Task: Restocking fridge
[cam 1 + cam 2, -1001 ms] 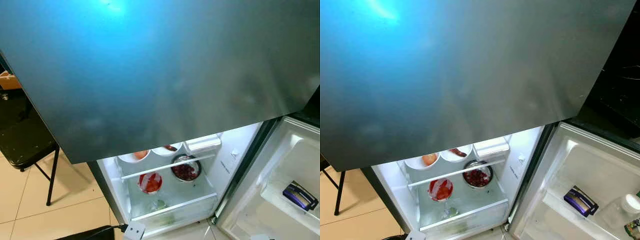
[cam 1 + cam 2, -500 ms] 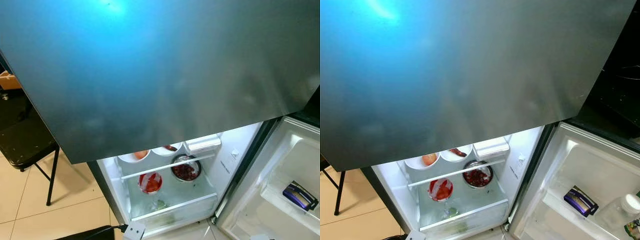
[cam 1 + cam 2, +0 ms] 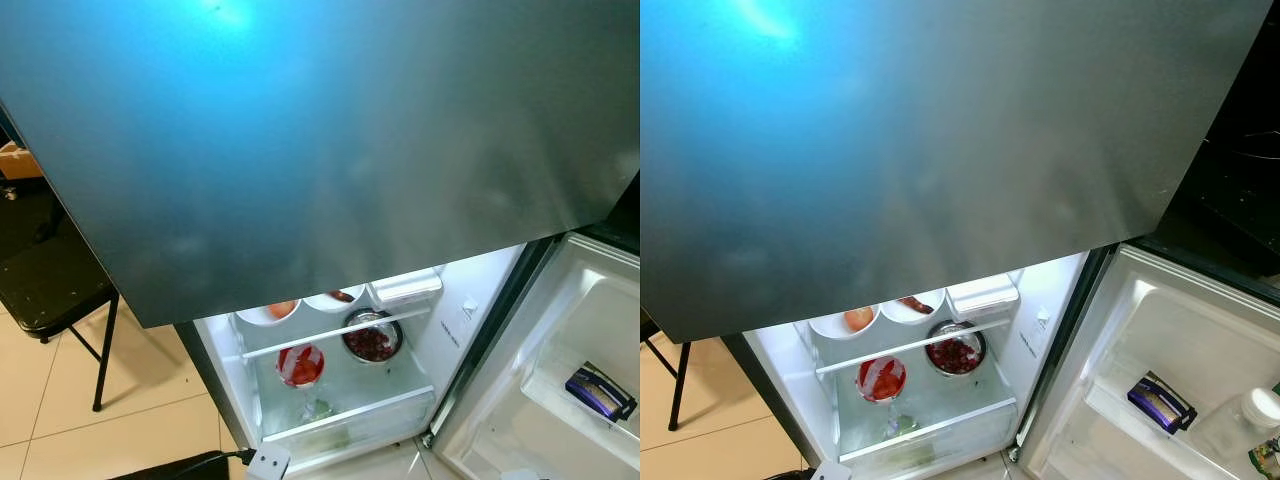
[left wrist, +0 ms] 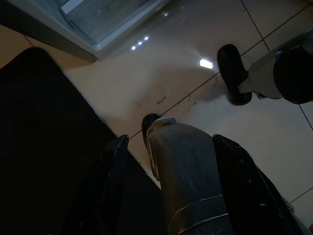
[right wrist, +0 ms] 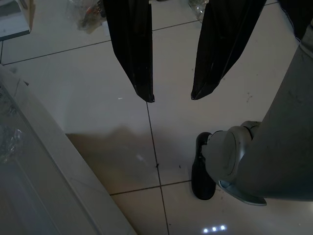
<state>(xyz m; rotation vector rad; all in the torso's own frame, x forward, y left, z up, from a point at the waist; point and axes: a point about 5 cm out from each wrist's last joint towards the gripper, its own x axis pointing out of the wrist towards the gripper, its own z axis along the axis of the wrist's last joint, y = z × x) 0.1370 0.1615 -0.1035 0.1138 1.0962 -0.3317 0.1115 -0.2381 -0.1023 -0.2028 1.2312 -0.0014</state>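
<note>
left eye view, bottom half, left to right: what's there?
Black chair → bowl with an orange fruit → red-topped container → steel bowl of red food → purple packet in the door shelf.

We record the tall grey steel fridge with its lower door open. On the lower shelf: a steel bowl of red food; on the shelf above, two white bowls. A purple packet lies in the door rack.
</note>
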